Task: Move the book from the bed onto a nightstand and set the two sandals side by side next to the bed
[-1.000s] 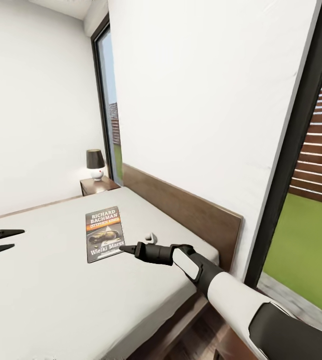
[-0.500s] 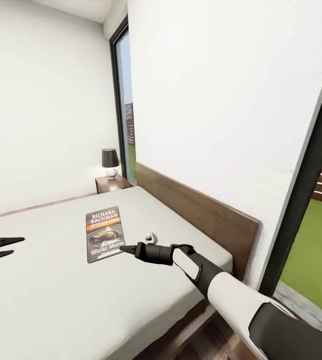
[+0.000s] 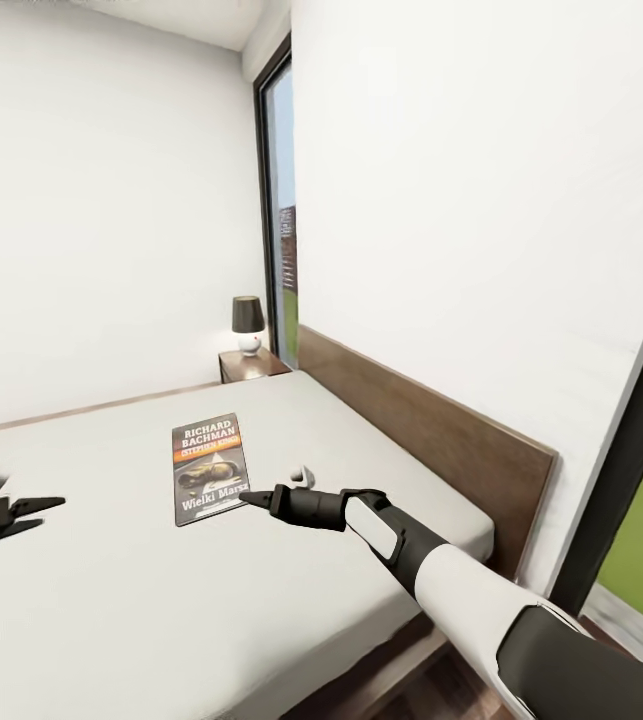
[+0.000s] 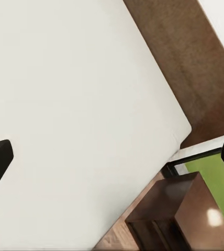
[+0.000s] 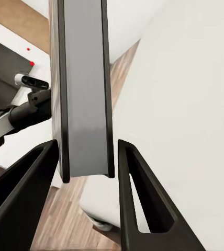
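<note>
The book (image 3: 209, 468), a dark paperback with an orange band, hangs level just above the bed's grey mattress (image 3: 111, 600). My right gripper (image 3: 253, 497) is shut on its near edge. In the right wrist view the book (image 5: 83, 78) stands edge-on between the two black fingers (image 5: 138, 198). My left gripper (image 3: 21, 508) hovers open over the left part of the mattress, and its tips sit far apart in the left wrist view (image 4: 112, 157). One nightstand (image 3: 251, 362) stands past the bed's far corner. Another nightstand (image 4: 188, 214) lies beside the mattress corner. The sandals are out of view.
A black-shaded lamp (image 3: 248, 322) stands on the far nightstand. The dark wood headboard (image 3: 431, 440) runs along the white wall on the right. Tall black-framed windows (image 3: 279, 220) sit at the far corner and at the right edge (image 3: 631, 440). Wood floor (image 3: 411, 680) shows below the bed's near corner.
The whole view has swung, so the bed, headboard and lamp have shifted right in the picture. The book and right gripper keep their place in it. The left gripper sits slightly lower.
</note>
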Motion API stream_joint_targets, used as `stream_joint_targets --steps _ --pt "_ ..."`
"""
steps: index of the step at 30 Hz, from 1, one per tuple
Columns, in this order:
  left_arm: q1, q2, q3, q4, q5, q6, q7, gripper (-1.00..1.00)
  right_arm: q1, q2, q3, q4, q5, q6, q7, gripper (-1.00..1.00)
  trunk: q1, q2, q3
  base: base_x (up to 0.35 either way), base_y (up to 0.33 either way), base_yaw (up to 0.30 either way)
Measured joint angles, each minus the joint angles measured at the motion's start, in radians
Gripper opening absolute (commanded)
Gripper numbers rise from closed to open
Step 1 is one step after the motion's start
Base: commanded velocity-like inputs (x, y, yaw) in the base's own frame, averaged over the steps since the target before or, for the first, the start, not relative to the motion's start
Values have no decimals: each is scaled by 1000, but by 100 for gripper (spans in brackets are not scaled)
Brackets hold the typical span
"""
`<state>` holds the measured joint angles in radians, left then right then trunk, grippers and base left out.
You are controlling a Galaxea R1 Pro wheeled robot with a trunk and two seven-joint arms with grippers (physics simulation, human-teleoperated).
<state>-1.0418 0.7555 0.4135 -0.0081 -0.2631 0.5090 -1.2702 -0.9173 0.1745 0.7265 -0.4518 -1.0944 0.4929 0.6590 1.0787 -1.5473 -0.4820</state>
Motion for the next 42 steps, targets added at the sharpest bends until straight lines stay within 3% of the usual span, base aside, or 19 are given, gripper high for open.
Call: stream_joint_targets --steps 10,30,42 --pt "37 -10 0 1 2 -57 -5 100 0 0 0 0 0 0 -1 -100 0 0 0 0 0 184" --pt "56 -8 3 0 2 -63 -9 100 0 0 -10 9 -5 -3 1 -100 0 0 0 0 0 173" --pt "56 -2 3 -1 4 -60 -10 100 0 0 -11 72 -6 -46 0 -100 0 0 -3 0 0 191"
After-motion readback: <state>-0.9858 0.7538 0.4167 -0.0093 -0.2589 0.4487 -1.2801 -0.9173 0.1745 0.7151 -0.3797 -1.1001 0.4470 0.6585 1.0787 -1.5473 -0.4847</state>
